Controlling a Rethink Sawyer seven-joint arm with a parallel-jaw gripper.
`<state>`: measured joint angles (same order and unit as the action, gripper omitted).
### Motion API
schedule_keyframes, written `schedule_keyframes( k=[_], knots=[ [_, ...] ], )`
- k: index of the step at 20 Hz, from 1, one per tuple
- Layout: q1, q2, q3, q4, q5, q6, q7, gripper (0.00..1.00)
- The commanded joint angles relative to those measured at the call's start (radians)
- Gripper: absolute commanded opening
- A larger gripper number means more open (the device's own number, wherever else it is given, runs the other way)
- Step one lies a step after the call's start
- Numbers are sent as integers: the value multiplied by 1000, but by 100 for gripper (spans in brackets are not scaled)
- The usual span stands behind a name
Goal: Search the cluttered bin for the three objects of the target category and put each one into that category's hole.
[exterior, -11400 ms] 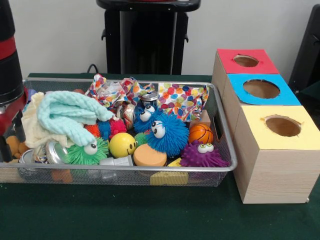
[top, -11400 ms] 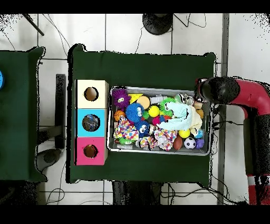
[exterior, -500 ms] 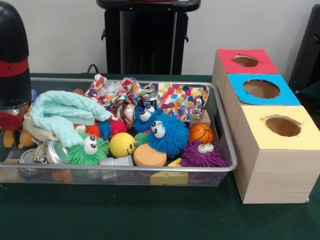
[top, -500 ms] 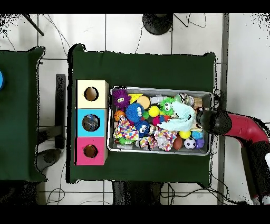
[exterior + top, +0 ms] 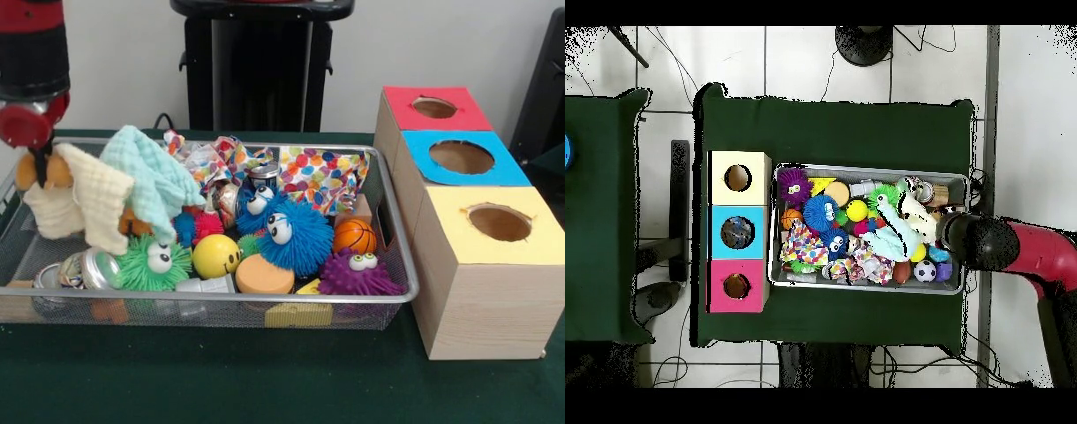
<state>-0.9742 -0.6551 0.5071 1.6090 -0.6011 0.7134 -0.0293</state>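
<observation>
1. Front view: the hand point(image 5: 33, 132) hangs at 10 o'clock over the cluttered bin point(image 5: 265, 305), its red end just above a tan-brown plush animal point(image 5: 44, 168).
2. The plush animal is raised clear of the heap, right under the hand and seemingly hanging from it. The dark fingers show below the red end, pushed into the fur and pinching it.
3. A cream cloth point(image 5: 84, 199) drapes over the plush animal, and a mint cloth point(image 5: 150, 177) trails from it down to the pile. Both look limp and likely to snag.
4. Judged from its look, the plush animal is light, soft and squashy. It should give under a squeeze without slipping or breaking, and the round body is the best place to hold it, not an ear or limb.
5. The hole point(image 5: 434, 107) in the red-topped box sits at 2 o'clock, well apart from the hand, beyond the blue and yellow boxes.
6. Overhead view: the arm's dark end point(image 5: 970, 240) stands at 3 o'clock over the bin's rim point(image 5: 865, 289), with the cloths bunched just beside it. The plush animal is not distinguishable there.
7. The hole point(image 5: 737, 286) lies at 8 o'clock, across the whole bin on the green counter point(image 5: 835, 125).
</observation>
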Motion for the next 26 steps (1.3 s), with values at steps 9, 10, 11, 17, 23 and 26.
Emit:
schedule_keyframes(
  k=[9, 10, 11, 17, 23, 26],
  knots=[
    [-25, -127, 269, 363, 176, -287, 217, 0],
    [-10, -140, 262, 369, 179, -297, 234, 0],
    [4, -153, 253, 373, 185, -305, 251, 0],
    [82, -213, 197, 399, 220, -338, 316, 0],
    [131, -175, 139, 417, 248, -486, 413, 0],
    [119, -123, 156, 409, 236, -605, 405, 0]
  ],
)
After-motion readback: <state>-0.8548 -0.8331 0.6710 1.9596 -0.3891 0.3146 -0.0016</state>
